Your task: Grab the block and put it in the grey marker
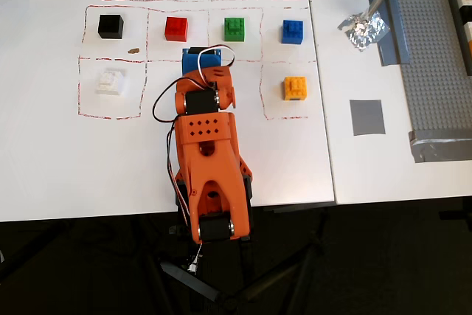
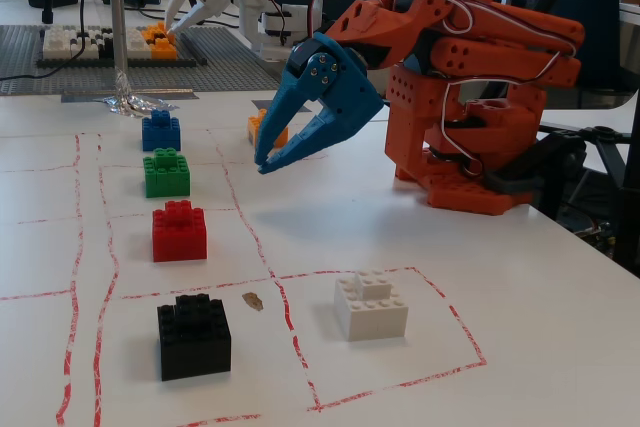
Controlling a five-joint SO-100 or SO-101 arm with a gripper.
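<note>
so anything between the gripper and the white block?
Nothing visible. The gripper hangs open above bare table, and the block sits alone in its red-lined cell; the black brick lies off to the side.

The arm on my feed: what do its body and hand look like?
The arm is orange printed plastic with rows of small holes and black servo blocks. White, red and black cables loop over it. The hand is blue, with two tapered claw-like fingers.

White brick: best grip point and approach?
Grip the white brick across its two flat side walls, low on the base, coming down from above. It sits flat and alone in its red-outlined cell, sides clear; the smaller raised studded top offers less hold. The gripper is open, hovering apart from it.
</note>
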